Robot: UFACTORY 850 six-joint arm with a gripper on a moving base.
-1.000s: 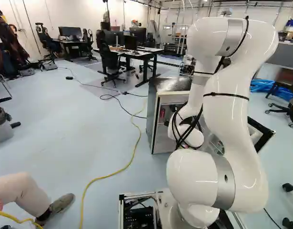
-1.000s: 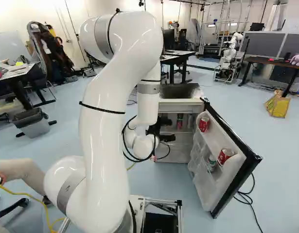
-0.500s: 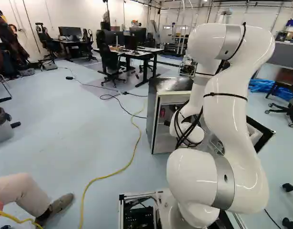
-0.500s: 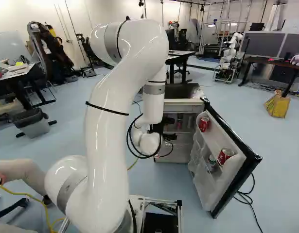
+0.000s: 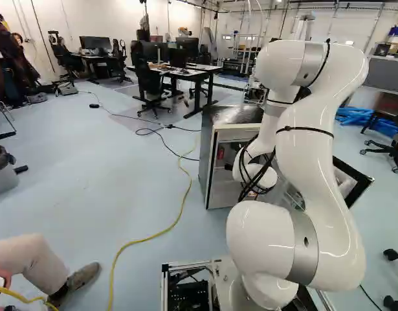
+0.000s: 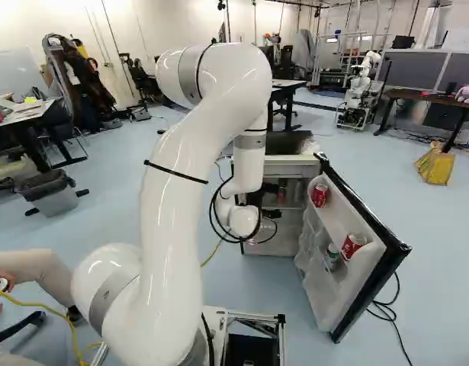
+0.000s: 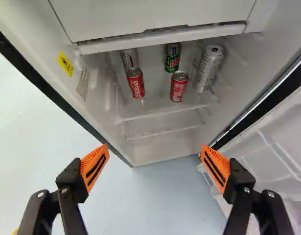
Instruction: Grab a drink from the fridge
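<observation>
Bin (image 6: 55, 192) stands at the left of the right base view. Arm (image 6: 177, 221), next along, reaches toward the open fridge (image 6: 295, 162). Gripper (image 6: 271, 214) is released, fingers spread wide, grasping nothing. Ahead of it, upright drink cans (image 7: 179, 86) stand on a shelf inside. At right, the fridge door (image 6: 318, 286) hangs open, bearing three further cans (image 6: 319, 195).

The room is bright — pale highlights gleam along the glossy arm (image 5: 321, 149), and a soft sheen lies over the top of the fridge (image 5: 234, 115). In the wrist view, the floor (image 7: 33, 142) glares nearly white on one side — the fridge's interior looks greyer, softly shaded.
</observation>
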